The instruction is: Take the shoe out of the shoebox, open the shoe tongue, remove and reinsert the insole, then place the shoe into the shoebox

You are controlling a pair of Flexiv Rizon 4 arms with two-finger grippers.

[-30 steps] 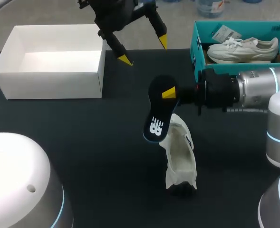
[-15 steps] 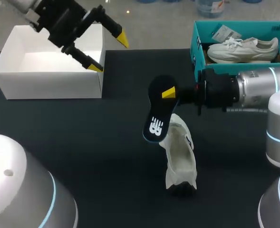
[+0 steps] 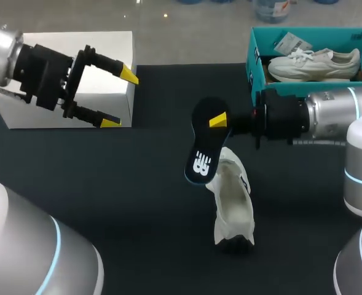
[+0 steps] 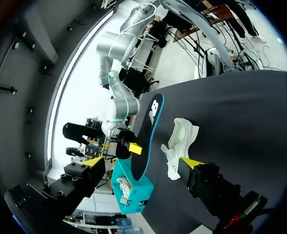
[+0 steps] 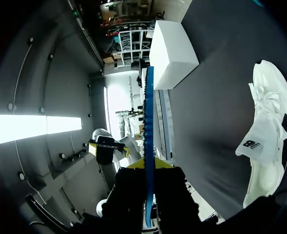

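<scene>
The right gripper pinches the dark insole by one end, so it hangs free. The white shoe lies on the bench just under it, probably waiting for reinsertion. The left gripper, wide and empty, is well apart.

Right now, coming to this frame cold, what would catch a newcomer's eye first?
The dark insole with its white logo, pinched by the right fingers and held up at mid-table, close by the white shoe on the black table. Next, the left fingers, spread open and empty in front of the white box. A teal shoebox holding a second shoe sits at the far right.
</scene>
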